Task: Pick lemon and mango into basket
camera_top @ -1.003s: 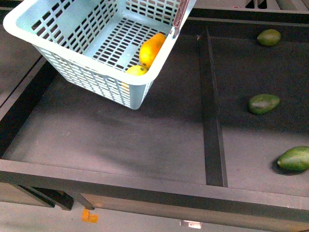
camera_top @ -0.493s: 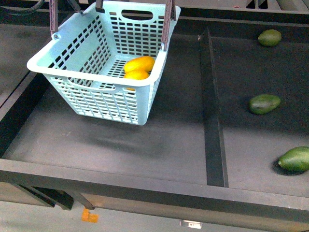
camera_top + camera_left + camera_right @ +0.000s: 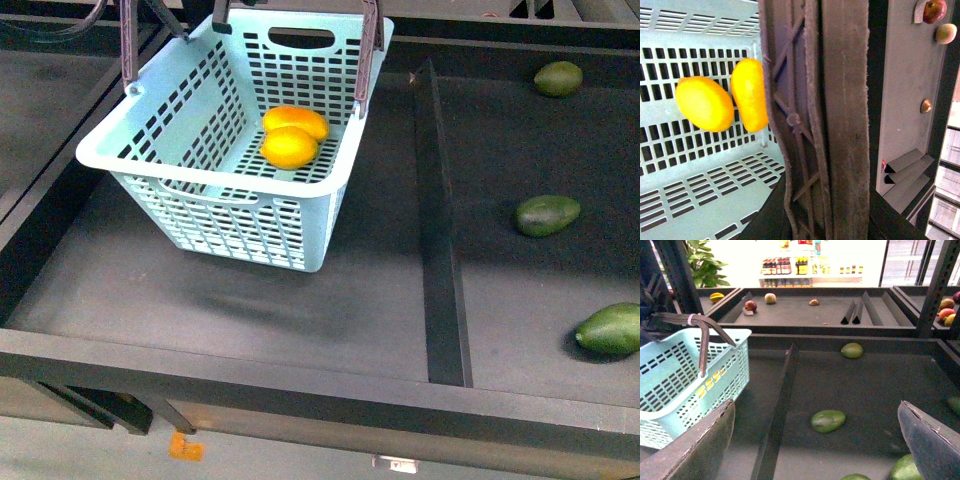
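Status: light teal slotted plastic basket (image 3: pixel 235 215) hangs tilted over the left compartment of the dark shelf tray (image 3: pixel 250 330), apparently clear of it, carried by its brown swing handles (image 3: pixel 372 40). Inside, on the lattice bottom: short plump bright yellow lemon (image 3: pixel 289 147) and elongated yellow-orange mango (image 3: pixel 296 121), touching, mango on the far side.

Left wrist view shows a handle strap (image 3: pixel 840 120) right across the lens w/ both fruits below, so I judge my left gripper is holding the handles; its jaws aren't visible, so can't tell for certain. My right gripper (image 3: pixel 817 440) is spread wide, nothing in it, over the right compartment.

Judgement: both fruits are in; remaining step is setting the basket down. Do it well: level the basket first so fruit doesn't roll to the low corner, lower straight, keep clear of the black divider (image 3: pixel 440 230), release handles only once the bottom bears fully.

Count, front view: basket 1; lemon 1; mango 1; dark green oval fruits (image 3: pixel 546 214) 3, all in right compartment, well apart. Right wrist view shows more fruit on far shelves; too small to count.
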`<move>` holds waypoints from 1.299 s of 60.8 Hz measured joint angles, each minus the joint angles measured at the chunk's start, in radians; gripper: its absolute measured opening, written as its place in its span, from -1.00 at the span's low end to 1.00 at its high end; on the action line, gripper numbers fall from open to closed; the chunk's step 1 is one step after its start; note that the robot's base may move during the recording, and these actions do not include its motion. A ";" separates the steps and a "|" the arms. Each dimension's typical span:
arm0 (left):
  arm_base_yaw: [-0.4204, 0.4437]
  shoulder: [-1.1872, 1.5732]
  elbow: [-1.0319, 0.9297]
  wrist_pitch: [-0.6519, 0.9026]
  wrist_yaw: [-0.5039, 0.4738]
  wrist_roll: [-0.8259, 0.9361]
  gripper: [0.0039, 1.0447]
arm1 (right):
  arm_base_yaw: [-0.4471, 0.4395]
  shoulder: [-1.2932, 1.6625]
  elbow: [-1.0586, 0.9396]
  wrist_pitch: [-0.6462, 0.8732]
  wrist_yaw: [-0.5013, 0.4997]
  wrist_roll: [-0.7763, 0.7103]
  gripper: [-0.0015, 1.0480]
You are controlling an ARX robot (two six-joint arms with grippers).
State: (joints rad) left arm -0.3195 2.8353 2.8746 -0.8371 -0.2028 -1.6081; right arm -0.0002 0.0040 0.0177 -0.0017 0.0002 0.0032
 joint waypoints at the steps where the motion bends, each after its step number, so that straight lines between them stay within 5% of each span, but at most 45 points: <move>1: -0.001 -0.001 -0.002 0.004 -0.004 -0.001 -0.66 | 0.000 0.000 0.000 0.000 0.000 0.000 0.83; 4: -0.002 -0.026 -0.061 0.053 -0.010 -0.006 -0.62 | 0.000 0.000 0.000 0.000 0.000 0.000 0.83; 25: -0.001 -0.415 -0.610 0.257 -0.106 -0.062 0.61 | 0.000 0.000 0.000 0.000 0.000 0.000 0.83; 31: -0.001 -0.581 -0.808 0.212 -0.169 -0.056 0.91 | 0.000 0.000 0.000 0.000 0.000 0.000 0.83; 40: 0.000 -0.645 -0.899 0.229 -0.175 -0.018 0.86 | 0.000 0.000 0.000 0.000 0.000 0.000 0.83; 43: 0.011 -0.697 -1.058 0.491 -0.111 0.155 0.70 | 0.000 0.000 0.000 0.000 0.000 0.000 0.83; 52: 0.063 -0.935 -1.683 1.405 -0.031 1.052 0.11 | 0.000 0.000 0.000 0.000 0.000 0.000 0.83; 57: 0.099 -1.063 -1.903 1.667 -0.006 1.357 -0.20 | 0.000 0.000 0.000 0.000 0.000 0.000 0.83; 67: 0.159 -1.240 -2.251 1.808 0.048 1.561 -0.92 | 0.000 0.000 0.000 0.000 0.000 0.000 0.83; 79: 0.203 -1.413 -2.472 1.853 0.093 1.590 -0.94 | 0.000 0.000 0.000 0.000 0.000 0.000 0.83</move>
State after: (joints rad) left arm -0.1162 1.4223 0.4026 1.0157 -0.1101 -0.0185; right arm -0.0002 0.0040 0.0177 -0.0017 0.0002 0.0032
